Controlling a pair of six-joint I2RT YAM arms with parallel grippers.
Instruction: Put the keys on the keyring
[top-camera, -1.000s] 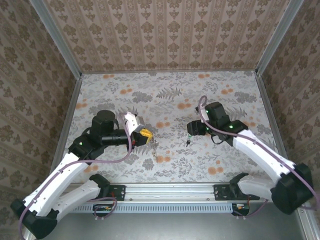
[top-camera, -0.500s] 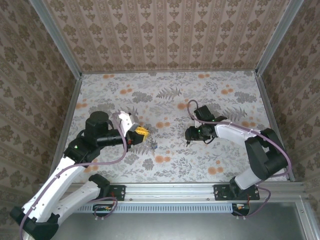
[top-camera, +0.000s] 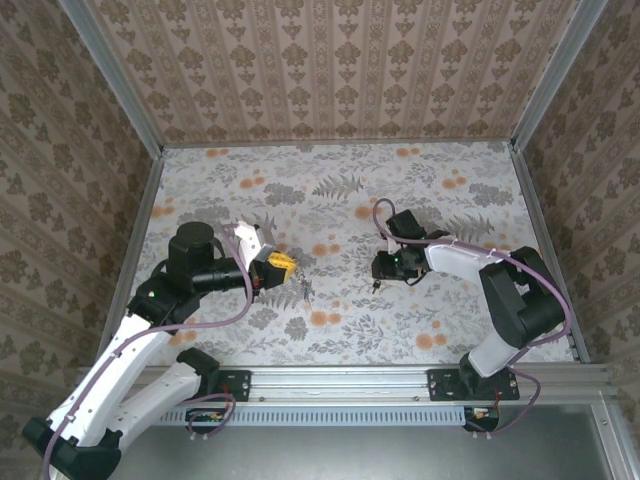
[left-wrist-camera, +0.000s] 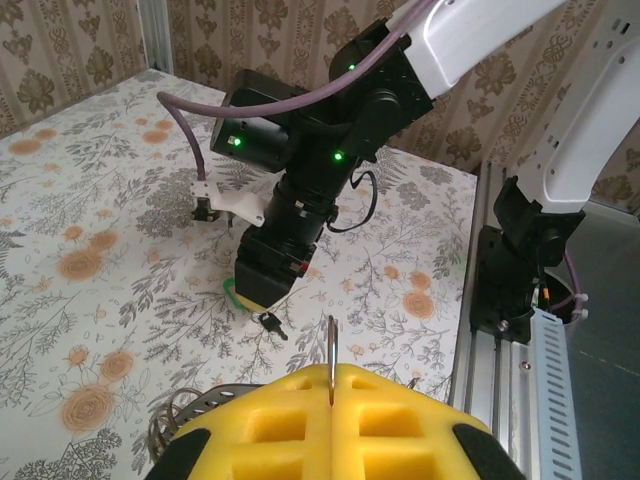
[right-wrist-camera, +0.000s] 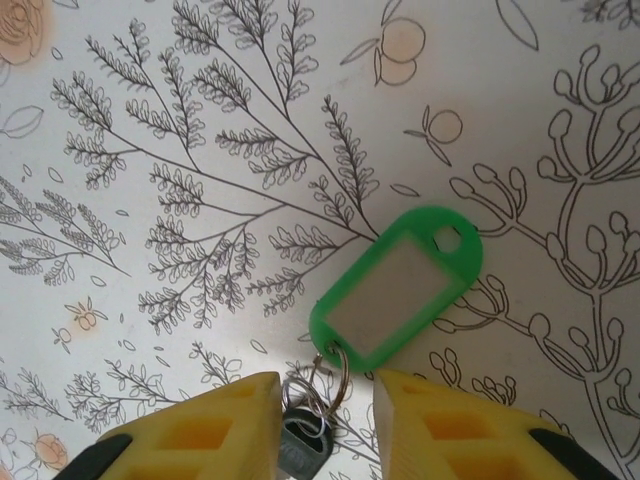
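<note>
starting nearest you, the left claw is closed tight, its yellow pads pressed together on the keyring, which you see edge-on as a thin grey blade standing up from the seam. further out, on the flowered counter, a dark key lies joined by a small split ring to a green tag. the right claw stands over it nose-down, jaws part open and gripping nothing. the split ring and the key's head sit in the gap between its yellow fingers, with the tag flat just beyond the tips. judge the key as light, stiff and slick, so it will likely skate or pivot if you pinch it off-centre. take it across the broad head, not the tag, which lies flush and offers no edge. the keyring is thin wire and may twist in the pads, so press gently when threading.
</note>
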